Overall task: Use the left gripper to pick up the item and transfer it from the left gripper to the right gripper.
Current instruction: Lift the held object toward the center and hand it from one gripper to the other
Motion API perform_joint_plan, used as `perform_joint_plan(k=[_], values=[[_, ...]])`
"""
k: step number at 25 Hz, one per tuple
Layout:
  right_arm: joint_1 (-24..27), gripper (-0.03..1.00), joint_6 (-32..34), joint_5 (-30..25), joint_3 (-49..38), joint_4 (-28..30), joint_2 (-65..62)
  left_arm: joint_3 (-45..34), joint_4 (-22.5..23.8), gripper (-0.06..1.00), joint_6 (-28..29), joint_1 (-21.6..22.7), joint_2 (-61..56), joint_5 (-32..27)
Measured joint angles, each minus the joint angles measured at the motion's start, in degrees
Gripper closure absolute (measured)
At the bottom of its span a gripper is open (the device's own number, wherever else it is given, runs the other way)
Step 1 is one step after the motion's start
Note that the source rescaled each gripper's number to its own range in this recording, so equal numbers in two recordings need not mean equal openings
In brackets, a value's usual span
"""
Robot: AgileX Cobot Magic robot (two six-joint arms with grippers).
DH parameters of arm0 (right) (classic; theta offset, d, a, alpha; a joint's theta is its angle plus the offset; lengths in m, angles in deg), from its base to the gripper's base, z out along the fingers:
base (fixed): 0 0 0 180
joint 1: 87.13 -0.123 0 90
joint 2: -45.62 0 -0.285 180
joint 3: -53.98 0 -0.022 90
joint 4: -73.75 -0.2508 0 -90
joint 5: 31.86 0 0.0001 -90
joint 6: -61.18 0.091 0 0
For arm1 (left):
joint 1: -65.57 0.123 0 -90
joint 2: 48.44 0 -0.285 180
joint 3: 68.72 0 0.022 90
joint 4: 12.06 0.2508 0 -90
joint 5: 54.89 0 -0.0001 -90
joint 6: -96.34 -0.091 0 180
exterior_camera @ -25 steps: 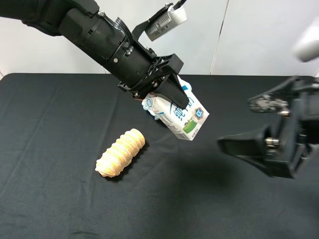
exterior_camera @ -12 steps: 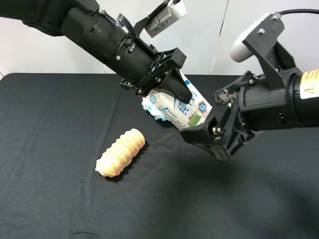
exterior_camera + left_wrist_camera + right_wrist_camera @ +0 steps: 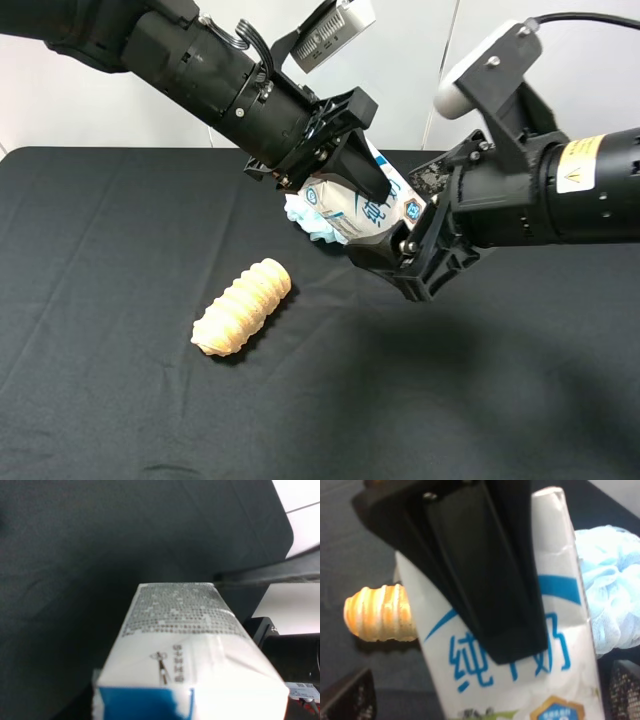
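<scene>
My left gripper (image 3: 366, 192) is shut on the item, a white carton (image 3: 372, 212) with blue print, and holds it tilted in the air above the black table (image 3: 110, 250). The carton is at the lower middle of the left wrist view (image 3: 185, 650). My right gripper (image 3: 392, 220), on the arm with the yellow sticker, is open. Its jaws stand either side of the carton's lower end, one below and one behind. In the right wrist view the carton (image 3: 485, 665) is close between the spread fingers (image 3: 347, 697), with the left gripper's black finger (image 3: 490, 580) across it.
A ribbed orange-tan roll (image 3: 242, 307) lies on the table at left of centre and shows in the right wrist view (image 3: 377, 612). A pale-blue pouf (image 3: 308, 222) lies behind the carton, also in the right wrist view (image 3: 615, 605). A white wall is behind the table.
My right arm has swung in from the right and moved up-left, so its open jaws now straddle the carton's lower end. My left gripper has kept the carton, nearly still.
</scene>
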Motion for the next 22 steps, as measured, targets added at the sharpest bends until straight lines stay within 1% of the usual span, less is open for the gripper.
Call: perform_joint_plan(k=[9,13,21,22], values=[[0.0,-0.03,-0.1,4.8,0.0,0.8,6.5,0.0,-0.4,0.94,0.0,0.0,0.0,-1.2],[0.0,-0.03,-0.1,5.8,0.0,0.9,8.1,0.0,-0.7,0.94,0.0,0.0,0.0,-1.4],[0.0,-0.03,-0.1,6.1,0.0,0.9,8.1,0.0,-0.7,0.94,0.0,0.0,0.0,-1.4],[0.0,0.06,-0.1,6.2,0.0,0.9,8.1,0.0,-0.7,0.94,0.0,0.0,0.0,-1.4]])
